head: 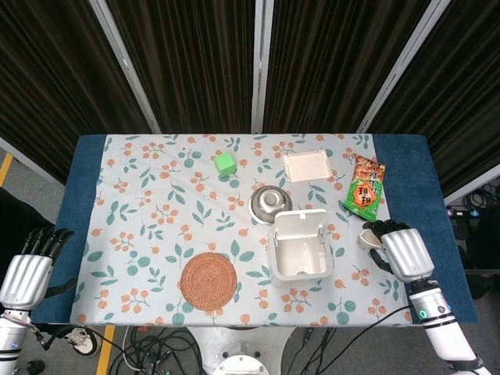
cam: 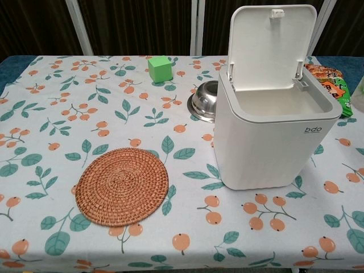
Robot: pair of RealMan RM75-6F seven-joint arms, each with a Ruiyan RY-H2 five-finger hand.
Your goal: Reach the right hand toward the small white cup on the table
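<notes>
In the head view my right hand [head: 400, 251] hovers right of the white bin, its fingers curled around the small white cup [head: 365, 237], of which only a pale part shows at the fingertips. The chest view catches just a pale sliver of the cup [cam: 359, 98] at the right edge, raised off the cloth. My left hand [head: 28, 270] hangs off the table's front left corner with its fingers apart, holding nothing.
A white lidded bin [head: 299, 248] stands open left of the right hand. A green snack bag [head: 365, 190] lies behind the right hand. A steel bowl [head: 270, 203], white tray [head: 306, 166], green cube [head: 225, 163] and woven coaster [head: 208, 280] lie on the floral cloth.
</notes>
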